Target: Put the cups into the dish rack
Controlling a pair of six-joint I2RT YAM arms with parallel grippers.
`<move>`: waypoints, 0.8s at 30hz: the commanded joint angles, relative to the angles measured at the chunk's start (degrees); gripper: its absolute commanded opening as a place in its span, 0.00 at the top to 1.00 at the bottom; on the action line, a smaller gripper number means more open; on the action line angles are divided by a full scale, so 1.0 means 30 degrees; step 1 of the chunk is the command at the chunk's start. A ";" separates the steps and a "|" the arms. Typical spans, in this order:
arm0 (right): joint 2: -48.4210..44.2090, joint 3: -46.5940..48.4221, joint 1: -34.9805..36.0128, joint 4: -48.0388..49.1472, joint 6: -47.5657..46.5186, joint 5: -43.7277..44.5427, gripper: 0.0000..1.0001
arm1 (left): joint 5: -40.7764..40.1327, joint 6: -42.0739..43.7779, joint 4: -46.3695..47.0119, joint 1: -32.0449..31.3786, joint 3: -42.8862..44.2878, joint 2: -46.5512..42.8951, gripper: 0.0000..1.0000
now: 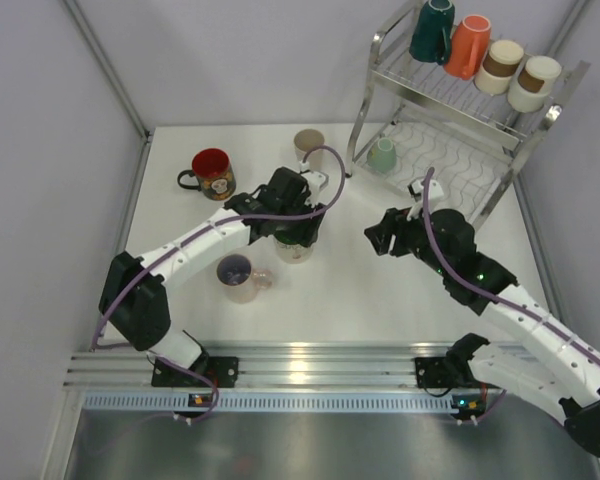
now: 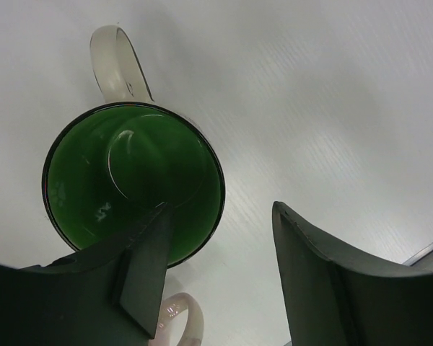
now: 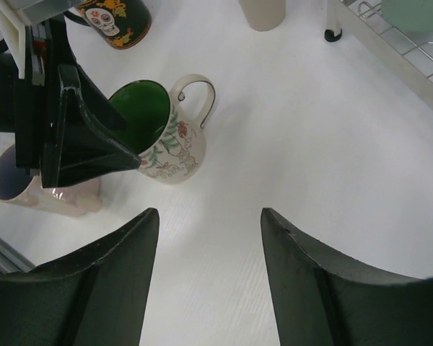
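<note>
- Left claw is down on the green mug, jaws spread. One finger sits over the mouth and the other stands outside, clear of the wall, so there is no pinch.
- The mug stands upright on the table, directly under this claw, its handle pointing away from the wrist (flowers on its side, as the right wrist view shows).
- Just behind the left claw, toward its base, sits the pink mug, upright.
- Beyond the left claw: the red mug off to its left, the beige cup straight ahead, both on the table and apart from each other.
- Right claw hovers over bare table, fingers wide, nothing between them.
- Ahead and to the left of the right claw is the green mug with the left claw at it.
- The rack stands just past the right claw, ahead and to its right.
- The mint cup lies on the lower shelf, the nearest racked cup to that claw.
- Up top, farther from the right claw, four stand in a row: teal cup, orange cup and two cream cups.
</note>
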 commanded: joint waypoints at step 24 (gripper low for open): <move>-0.1669 -0.0866 -0.1088 0.1235 0.0194 -0.0269 0.40 | -0.2805 -0.2213 0.0051 0.3887 1.2811 0.7870 0.32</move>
